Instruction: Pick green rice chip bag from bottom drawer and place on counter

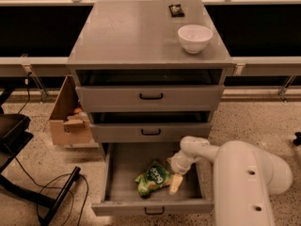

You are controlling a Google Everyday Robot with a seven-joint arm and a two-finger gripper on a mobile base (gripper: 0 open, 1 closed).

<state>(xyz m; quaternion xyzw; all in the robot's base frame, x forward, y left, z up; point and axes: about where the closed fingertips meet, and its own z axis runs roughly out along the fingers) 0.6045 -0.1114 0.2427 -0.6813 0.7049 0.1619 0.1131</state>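
So far only the reach is made: my pincer (175, 183) hangs low inside the open bottom drawer (123, 171), just beside the green rice chip bag (153, 178) lying on its floor. The pincer is spread open. Grasping, lifting and placing on the counter surface (131, 36) remain.

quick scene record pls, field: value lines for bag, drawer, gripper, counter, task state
bag: green rice chip bag lying inside the bottom drawer
drawer: bottom drawer pulled open
gripper: gripper down inside the drawer, just right of the bag; contact unclear
counter: counter holds a white bowl and a small dark item
task state: bag not yet on counter
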